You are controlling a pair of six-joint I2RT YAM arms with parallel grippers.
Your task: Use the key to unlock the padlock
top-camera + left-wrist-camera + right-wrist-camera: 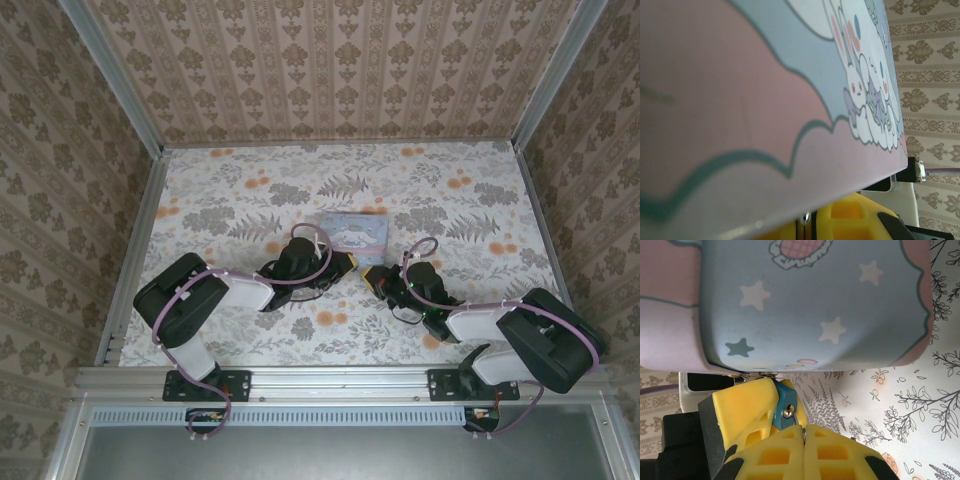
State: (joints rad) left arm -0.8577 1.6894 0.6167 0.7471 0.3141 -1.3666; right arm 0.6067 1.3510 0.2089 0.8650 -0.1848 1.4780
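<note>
The tiny blue padlock (783,402) is held just below the tin's edge, with my left gripper (781,386) shut on it between yellow fingers (742,405). Its brass keyhole faces my right gripper (804,429), which is shut on the key (799,423); the key's thin metal blade reaches into the keyhole. From above, the left gripper (345,264) and the right gripper (372,276) meet tip to tip in front of the tin. In the left wrist view my yellow fingers (850,220) sit close together with a metal glint between them.
The pale-blue cartoon-printed tin (353,232) lies on the floral tablecloth (250,200) right behind both grippers, and looms large over the fingers as the tin (765,100) and the tin (815,305). Patterned walls enclose the table on three sides.
</note>
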